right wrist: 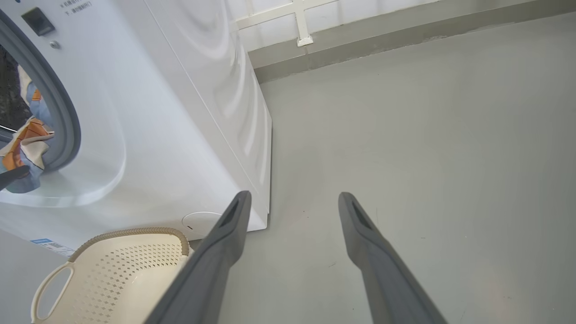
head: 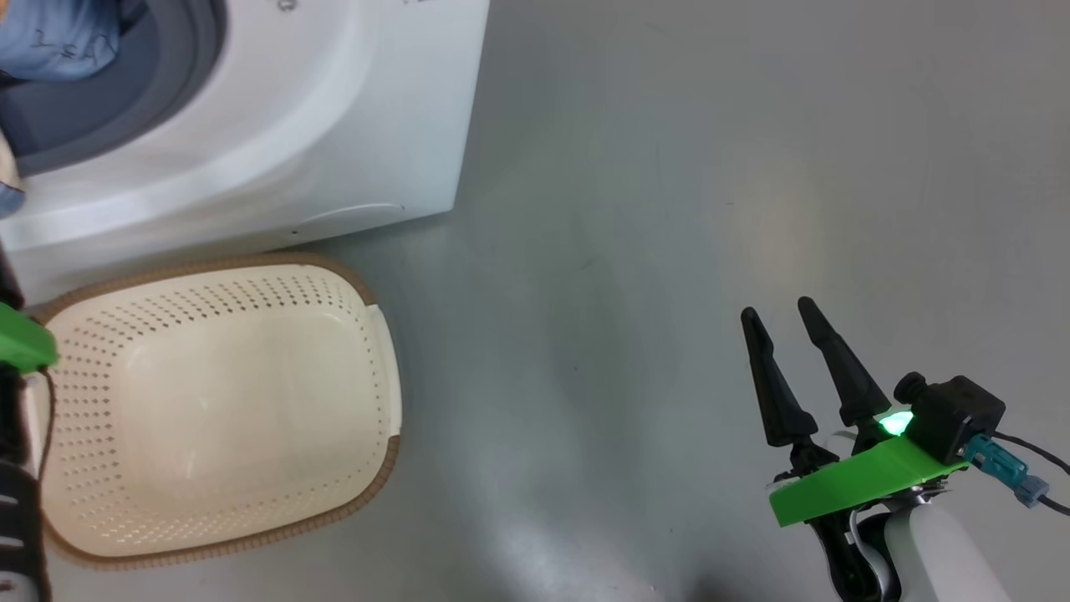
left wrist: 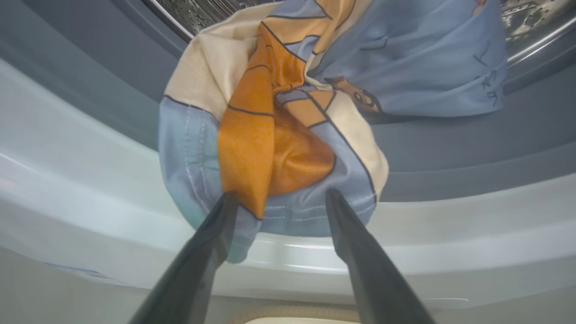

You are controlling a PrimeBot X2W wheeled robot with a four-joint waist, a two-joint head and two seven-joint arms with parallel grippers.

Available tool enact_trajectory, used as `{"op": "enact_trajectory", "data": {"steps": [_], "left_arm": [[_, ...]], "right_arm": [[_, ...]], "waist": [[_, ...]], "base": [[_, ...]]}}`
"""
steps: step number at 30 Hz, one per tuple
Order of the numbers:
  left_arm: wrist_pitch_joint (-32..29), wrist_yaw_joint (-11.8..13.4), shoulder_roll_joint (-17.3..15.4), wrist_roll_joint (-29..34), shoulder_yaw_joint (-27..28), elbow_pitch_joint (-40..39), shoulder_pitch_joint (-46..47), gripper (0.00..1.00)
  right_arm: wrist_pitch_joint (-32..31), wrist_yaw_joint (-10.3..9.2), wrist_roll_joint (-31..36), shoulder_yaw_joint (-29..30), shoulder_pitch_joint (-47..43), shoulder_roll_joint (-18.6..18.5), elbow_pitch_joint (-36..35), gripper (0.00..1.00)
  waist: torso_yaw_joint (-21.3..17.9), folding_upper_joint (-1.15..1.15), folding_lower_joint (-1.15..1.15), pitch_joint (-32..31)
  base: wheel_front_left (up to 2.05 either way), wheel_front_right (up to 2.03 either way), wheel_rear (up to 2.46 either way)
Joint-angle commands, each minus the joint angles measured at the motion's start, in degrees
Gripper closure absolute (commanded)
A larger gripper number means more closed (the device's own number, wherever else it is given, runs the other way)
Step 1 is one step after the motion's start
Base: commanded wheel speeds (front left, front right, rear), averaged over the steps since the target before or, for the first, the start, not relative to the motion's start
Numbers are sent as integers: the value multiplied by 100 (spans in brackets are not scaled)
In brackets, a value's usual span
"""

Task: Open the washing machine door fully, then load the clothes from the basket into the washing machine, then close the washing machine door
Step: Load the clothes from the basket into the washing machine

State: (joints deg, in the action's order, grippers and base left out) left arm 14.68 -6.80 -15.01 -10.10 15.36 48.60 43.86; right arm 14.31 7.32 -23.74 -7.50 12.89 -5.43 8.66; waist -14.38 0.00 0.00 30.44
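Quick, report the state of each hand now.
Left hand: open, straddling the hanging edge of the clothes, not clamped.
Right hand: open, empty, above the floor.

You are working in a laundry area: white front-loading washing machine (right wrist: 180, 112) left, basket (head: 217, 418) near it, bare grey floor (right wrist: 405, 135) right.

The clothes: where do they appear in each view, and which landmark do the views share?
Head view: the clothes, top left corner, inside the washing machine opening.
Left wrist view: the clothes, centre, spilling over the gasket.
Right wrist view: the clothes, left edge, mid-height.
Shared landmark: the grey gasket at the opening.
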Motion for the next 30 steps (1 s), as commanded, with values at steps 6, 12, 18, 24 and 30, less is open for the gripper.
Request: {"op": "enact_trajectory", "data": {"steps": [6, 12, 18, 24, 30], "left_arm": [[32, 136, -375, 188, 288, -18, 195, 0], [32, 154, -373, 299, 356, 22, 212, 6], [32, 155, -352, 374, 413, -2, 231, 100], [32, 101, -214, 402, 435, -303, 169, 100], [32, -27, 58, 389, 235, -895, -11, 100]], "right_arm": [[69, 17, 47, -153, 27, 25, -130, 0], [69, 17, 48, -178, 44, 48, -117, 0], [69, 17, 53, -175, 47, 53, -118, 0], [69, 17, 54, -156, 39, 55, -95, 0], [69, 17, 41, -168, 9, 82, -76, 0]], "waist": [[-54, 0, 0, 106], [-56, 0, 0, 121], [-32, 0, 0, 107], [19, 0, 0, 43], [83, 0, 0, -33]], "base": [[0, 0, 0], [0, 0, 0], [0, 0, 0], [0, 0, 0], [0, 0, 0]]}}
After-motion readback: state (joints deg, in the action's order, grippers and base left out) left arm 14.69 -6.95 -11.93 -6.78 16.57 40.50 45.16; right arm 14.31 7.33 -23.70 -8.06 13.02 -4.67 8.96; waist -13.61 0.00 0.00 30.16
